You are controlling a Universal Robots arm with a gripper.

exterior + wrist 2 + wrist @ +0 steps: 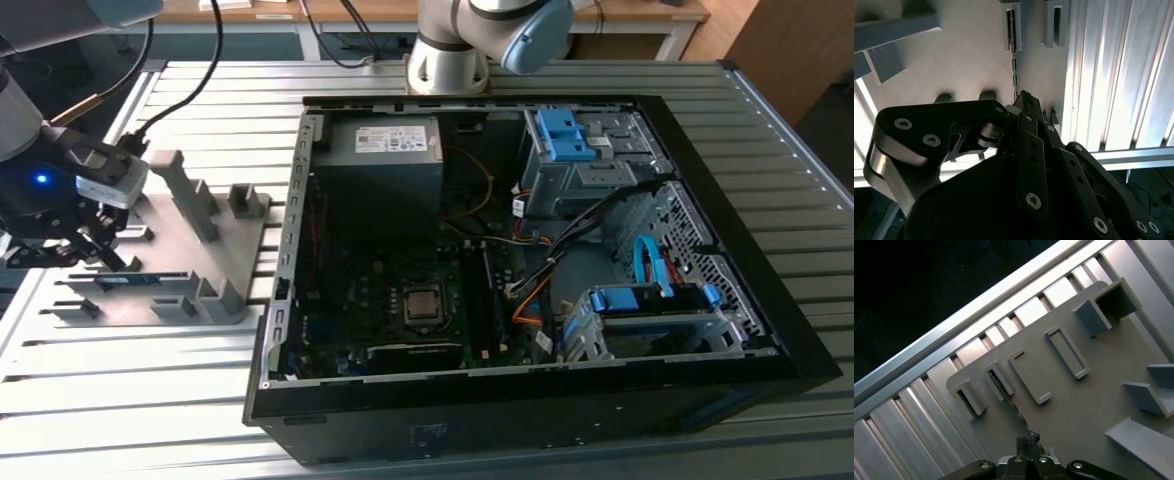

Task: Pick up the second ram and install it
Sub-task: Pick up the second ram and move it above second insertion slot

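1. Here, at the exterior view's left, the gripper (100, 255) hangs over the grey holder block (167, 240), which lies flat on the slatted aluminium table (134, 400).
2. The second ram (138, 278) stands on its long edge in the holder block, seated in slotted posts at the block's near side. It shows as a thin bluish strip just below the gripper.
3. In the second wrist view, the second ram (1014, 70) appears edge-on as a narrow dark line. It runs from a slotted post across the pale holder block (964, 55) and straight towards the tip of the gripper (1023, 100).
4. In the first wrist view, the same thin edge of the second ram (1013, 405) leads from its post to the gripper (1026, 440), with the holder block (1094, 405) spread beneath.
5. Gripper state: the fingers are drawn together with no gap visible between the tips. They meet just above the top edge of the second ram near one end, while the stick sits in its slots.
6. To the exterior view's right of the holder block stands the open computer case (534, 400), well apart from the gripper. Its motherboard (387, 300) is exposed.
7. The arm's base (447, 55) is mounted on the table beyond the computer case.
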